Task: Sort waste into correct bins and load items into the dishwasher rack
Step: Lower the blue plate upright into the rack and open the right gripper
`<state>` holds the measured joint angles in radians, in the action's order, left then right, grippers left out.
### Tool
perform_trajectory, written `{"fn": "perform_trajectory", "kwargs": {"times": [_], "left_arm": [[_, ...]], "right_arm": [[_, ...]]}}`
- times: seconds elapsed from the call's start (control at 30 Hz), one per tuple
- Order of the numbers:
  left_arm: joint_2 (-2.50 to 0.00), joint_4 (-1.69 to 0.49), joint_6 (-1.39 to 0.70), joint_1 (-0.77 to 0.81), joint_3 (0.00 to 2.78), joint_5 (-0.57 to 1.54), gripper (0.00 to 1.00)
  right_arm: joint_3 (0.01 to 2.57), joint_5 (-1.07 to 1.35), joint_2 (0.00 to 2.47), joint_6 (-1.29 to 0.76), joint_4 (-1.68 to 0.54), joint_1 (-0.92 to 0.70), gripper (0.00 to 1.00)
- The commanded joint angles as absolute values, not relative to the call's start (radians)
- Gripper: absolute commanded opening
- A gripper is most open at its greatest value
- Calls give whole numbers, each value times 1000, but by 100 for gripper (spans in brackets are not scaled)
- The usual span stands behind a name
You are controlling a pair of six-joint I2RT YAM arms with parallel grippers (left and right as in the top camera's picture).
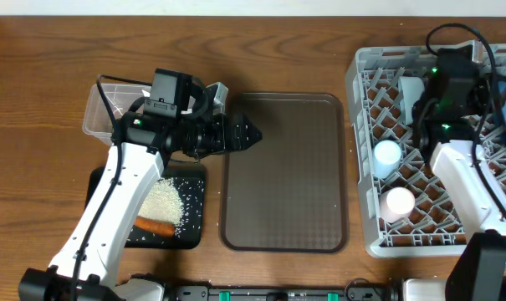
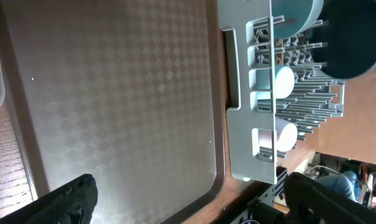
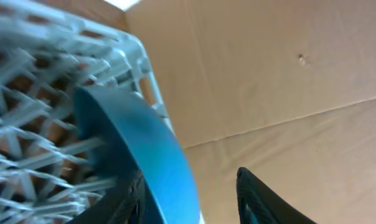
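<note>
The dark blue plate (image 3: 144, 143) stands on edge among the pegs of the grey dishwasher rack (image 1: 361, 150), at its far right side. My right gripper (image 3: 194, 199) is open around the plate's rim. The rim lies against the left finger, with a clear gap to the right finger (image 3: 262, 199). A light blue cup (image 1: 387, 155) and a pinkish-white cup (image 1: 397, 203) sit in the rack. A light blue bowl (image 2: 293, 15) sits further back. My left gripper (image 1: 248, 134) hangs open and empty over the brown tray (image 1: 286, 167). No chopsticks are in view.
A shallow black tray (image 1: 194, 188) at the front left holds white rice (image 1: 163, 201) and an orange carrot (image 1: 155, 226). A clear tub (image 1: 102, 109) stands behind it, partly under my left arm. Brown cardboard rises beyond the rack.
</note>
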<state>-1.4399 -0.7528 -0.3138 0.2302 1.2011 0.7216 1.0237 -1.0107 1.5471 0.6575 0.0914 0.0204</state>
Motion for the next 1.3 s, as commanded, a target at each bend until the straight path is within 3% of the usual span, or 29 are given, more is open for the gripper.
{"fn": "perform_trajectory", "kwargs": {"times": [0.0,0.17,0.27,0.37,0.6,0.67,0.73,0.87,1.27], "left_arm": [[-1431,-754,-305,228,1207,713,98],[-1431,-754,-304,228,1207,713,98],[-1431,-754,-305,228,1207,713,98],[-1431,-754,-304,228,1207,713,98],[-1431,-754,-305,228,1207,713,98],[-1431,-754,-304,228,1207,713,98],[-1431,-754,-305,228,1207,713,98],[-1431,-754,-304,228,1207,713,98],[-1431,-754,-304,228,1207,713,98]], "right_arm": [[1025,-985,1549,491,52,-24,51],[1025,-885,1549,437,-47,-76,51],[1025,-873,1549,413,-76,-107,59],[1025,-839,1533,411,-126,-123,61],[1025,-492,1404,201,-233,-125,72],[1025,-331,1359,139,-248,-125,79],[1025,-122,1301,81,-247,-124,99],[1025,52,1232,75,-240,-125,99],[1025,57,1217,75,-329,-125,99]]}}
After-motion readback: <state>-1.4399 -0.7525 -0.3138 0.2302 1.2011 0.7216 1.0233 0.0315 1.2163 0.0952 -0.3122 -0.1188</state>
